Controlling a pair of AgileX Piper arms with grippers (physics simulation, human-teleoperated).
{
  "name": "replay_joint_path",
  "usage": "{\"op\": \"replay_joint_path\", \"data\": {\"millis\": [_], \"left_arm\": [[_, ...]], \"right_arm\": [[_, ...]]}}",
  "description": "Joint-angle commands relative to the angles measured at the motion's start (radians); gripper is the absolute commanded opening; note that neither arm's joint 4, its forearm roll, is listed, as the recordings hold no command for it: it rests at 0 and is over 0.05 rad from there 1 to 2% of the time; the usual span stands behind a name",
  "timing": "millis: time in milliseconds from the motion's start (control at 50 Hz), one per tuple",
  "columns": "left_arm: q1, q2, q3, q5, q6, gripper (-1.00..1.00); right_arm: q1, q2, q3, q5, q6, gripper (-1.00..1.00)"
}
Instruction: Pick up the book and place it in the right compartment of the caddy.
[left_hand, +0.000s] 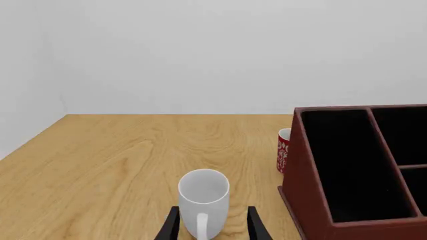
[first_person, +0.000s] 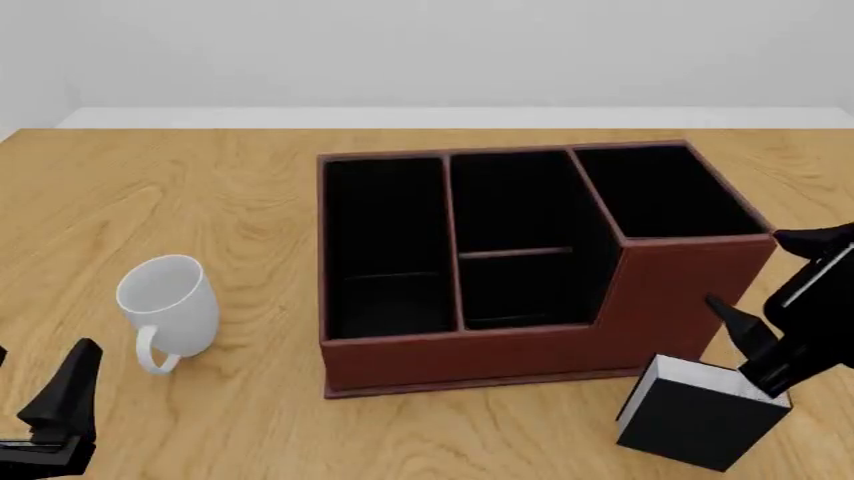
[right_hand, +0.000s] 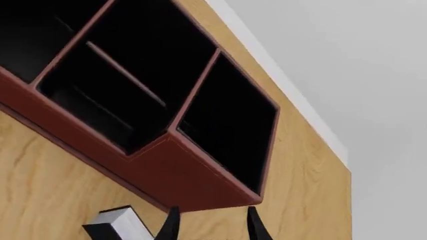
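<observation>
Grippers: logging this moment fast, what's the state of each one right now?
Left gripper: open, fingers short of the white mug's handle, holding nothing.
Right gripper: open, empty, beside the book near the caddy.

Two matte black arms, each claw (first_person: 754, 335) with tapered pointed fingers.

caddy (right_hand: 167, 165) on table (right_hand: 40, 175) | book (right_hand: 120, 224) beside end effector (right_hand: 212, 225)

Reddish-brown caddy (first_person: 534, 345) lined black, black book (first_person: 694, 420) with white pages, white mug (first_person: 167, 300), red-and-white patterned cup (left_hand: 283, 150).
</observation>
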Motion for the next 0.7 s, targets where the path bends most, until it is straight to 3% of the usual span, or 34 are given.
{"op": "replay_joint_path", "data": {"millis": [20,100,240,320,340,360,460,480,500,680,700], "left_arm": [[0.0,0.0,0.0,0.0,0.0,1.0],[0.0,0.0,0.0,0.0,0.0,1.0],[0.0,0.0,0.0,0.0,0.0,1.0],[0.0,0.0,0.0,0.0,0.0,1.0],[0.0,0.0,0.0,0.0,0.0,1.0],[0.0,0.0,0.0,0.0,0.0,1.0],[0.0,0.0,0.0,0.0,0.0,1.0],[0.0,0.0,0.0,0.0,0.0,1.0],[0.0,0.0,0.0,0.0,0.0,1.0],[0.0,0.0,0.0,0.0,0.0,1.0],[0.0,0.0,0.0,0.0,0.0,1.0]], "right_arm": [[-0.003,0.106,-0.118,0.088,-0.096,1.0],[-0.018,0.14,-0.122,0.098,-0.149,1.0],[-0.019,0.188,-0.207,0.179,-0.159,1.0],[-0.061,0.192,-0.188,0.159,-0.237,1.0],[-0.059,0.203,-0.215,0.168,-0.209,1.0],[-0.052,0.195,-0.202,0.187,-0.232,1.0],[-0.027,0.196,-0.206,0.265,-0.221,1.0],[-0.019,0.207,-0.224,0.294,-0.193,1.0],[-0.018,0.194,-0.206,0.301,-0.218,1.0],[-0.021,0.191,-0.215,0.379,-0.21,1.0],[-0.034,0.18,-0.197,0.379,-0.242,1.0]]}}
